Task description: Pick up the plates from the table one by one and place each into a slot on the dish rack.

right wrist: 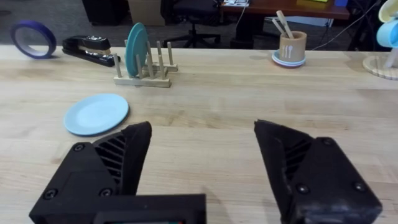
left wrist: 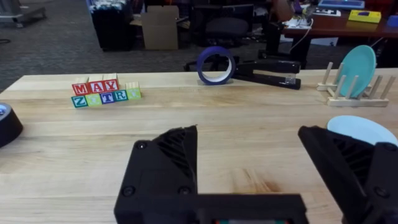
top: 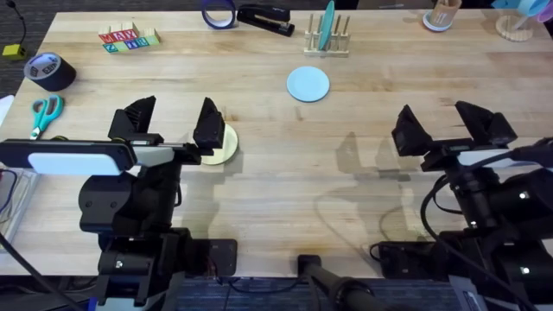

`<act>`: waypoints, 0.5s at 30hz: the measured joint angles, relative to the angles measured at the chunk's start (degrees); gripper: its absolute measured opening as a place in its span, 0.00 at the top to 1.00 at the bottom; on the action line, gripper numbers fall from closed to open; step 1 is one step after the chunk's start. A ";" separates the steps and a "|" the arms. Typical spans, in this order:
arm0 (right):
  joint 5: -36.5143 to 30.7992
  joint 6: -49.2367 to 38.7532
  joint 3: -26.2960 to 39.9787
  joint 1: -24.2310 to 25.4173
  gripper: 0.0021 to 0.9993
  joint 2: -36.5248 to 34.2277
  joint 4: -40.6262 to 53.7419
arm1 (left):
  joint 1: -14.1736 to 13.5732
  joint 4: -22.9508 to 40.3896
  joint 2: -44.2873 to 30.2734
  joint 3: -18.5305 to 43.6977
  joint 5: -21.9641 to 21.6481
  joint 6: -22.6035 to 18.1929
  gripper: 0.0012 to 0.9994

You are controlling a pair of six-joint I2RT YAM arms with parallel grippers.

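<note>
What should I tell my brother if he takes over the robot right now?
Left claw: open, holding nothing, well above the table, with the cream plate lower down.
Right claw: open, holding nothing.
Light blue plate: flat on the table, in front of the dish rack.
Done: a teal plate stands upright in the rack.
Left: put the cream plate and the light blue plate into slots, one by one.
</note>
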State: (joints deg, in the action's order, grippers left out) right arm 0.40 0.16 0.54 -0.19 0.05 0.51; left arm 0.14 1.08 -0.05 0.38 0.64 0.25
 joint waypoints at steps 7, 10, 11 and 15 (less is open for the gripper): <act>-0.22 0.02 0.08 0.00 0.00 0.00 1.15 | 0.00 0.02 0.00 0.00 -0.02 -0.09 0.01; -0.36 0.02 0.09 0.00 0.00 0.00 1.16 | 0.00 0.02 0.00 0.00 -0.02 -0.09 0.01; -0.39 0.02 0.09 0.00 0.00 0.00 1.16 | 0.00 0.02 0.00 0.00 -0.02 -0.09 0.01; -0.39 0.02 0.09 0.00 0.00 0.00 1.18 | 0.00 0.02 0.00 0.00 -0.02 -0.20 0.01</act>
State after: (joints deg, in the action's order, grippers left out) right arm 0.01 0.18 0.62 -0.19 0.05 1.69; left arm 0.14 1.10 -0.05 0.38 0.62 0.05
